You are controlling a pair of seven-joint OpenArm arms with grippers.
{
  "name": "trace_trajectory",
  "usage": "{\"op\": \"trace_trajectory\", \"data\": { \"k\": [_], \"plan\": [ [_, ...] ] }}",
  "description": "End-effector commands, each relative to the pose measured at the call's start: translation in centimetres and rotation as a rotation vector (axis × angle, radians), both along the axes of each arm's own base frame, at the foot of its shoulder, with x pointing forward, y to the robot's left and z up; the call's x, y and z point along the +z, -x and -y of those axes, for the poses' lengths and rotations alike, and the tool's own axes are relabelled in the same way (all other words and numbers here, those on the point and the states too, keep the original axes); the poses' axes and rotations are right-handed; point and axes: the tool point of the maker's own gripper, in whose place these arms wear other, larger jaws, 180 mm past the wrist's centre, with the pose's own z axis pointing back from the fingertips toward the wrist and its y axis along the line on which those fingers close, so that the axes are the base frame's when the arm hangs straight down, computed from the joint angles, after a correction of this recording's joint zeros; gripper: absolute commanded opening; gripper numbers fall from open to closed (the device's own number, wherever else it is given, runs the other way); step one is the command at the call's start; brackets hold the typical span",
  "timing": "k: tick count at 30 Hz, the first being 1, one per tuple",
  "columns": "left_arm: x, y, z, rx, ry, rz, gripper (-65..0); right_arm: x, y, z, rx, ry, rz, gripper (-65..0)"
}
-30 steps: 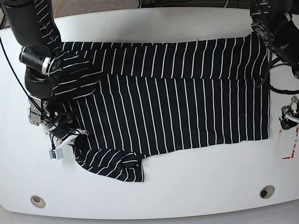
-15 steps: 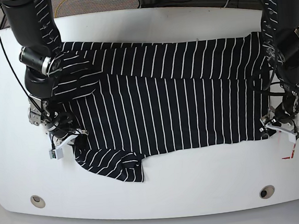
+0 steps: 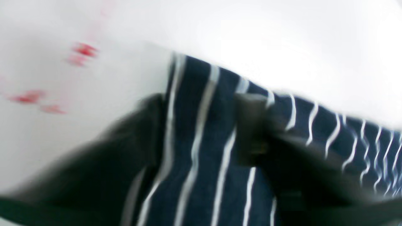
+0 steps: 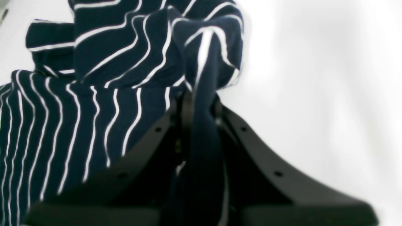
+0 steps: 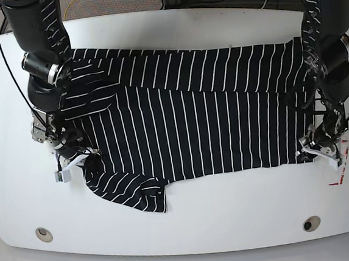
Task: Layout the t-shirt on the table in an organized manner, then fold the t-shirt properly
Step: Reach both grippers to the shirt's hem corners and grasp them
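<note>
Left tool (image 5: 319, 150) now straddles the t-shirt (image 5: 192, 123) corner — grip unclear — right tool (image 4: 196, 103) pinching fabric.

The near strip of the bench (image 5: 230, 211) is open for passage, broken only by two grommet holes (image 5: 43, 233) and a red-marked sticker (image 5: 339, 174) at right. The t-shirt (image 5: 199, 128) covers the centre. Both arms occupy its left and right edges.
</note>
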Motion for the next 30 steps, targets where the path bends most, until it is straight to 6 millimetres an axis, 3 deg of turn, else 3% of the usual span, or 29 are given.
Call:
{"op": "trace_trajectory", "data": {
  "k": [1,3,12,17,25,30],
  "plan": [
    [0.9,-0.8,0.3,-0.025,-0.014,0.006,-55.4,2.1,-1.4,1.4,-0.007,0.046,0.050,-59.1],
    [0.7,-1.0,1.6,-0.053,-0.015,0.004,-61.8,1.5,-0.7,1.6,-0.008,0.055,0.041,-59.1],
    [0.7,-1.3,2.6,-0.071,-0.009,0.009,-62.6,2.1,-0.8,2.0,-0.008,0.077,0.060,-59.1],
    [3.7,-2.8,2.4,-0.121,-0.044,0.089,-64.7,2.0,-0.8,2.0,0.007,0.086,0.030,-59.3],
    [6.5,-2.9,1.4,-0.159,-0.105,0.125,-65.0,5.6,-2.2,3.5,0.019,0.186,0.087,-59.3],
    [8.4,-2.8,1.0,-0.191,-0.149,0.146,-65.0,7.7,-3.0,2.9,0.043,0.239,0.099,-59.3]
  ]
}}
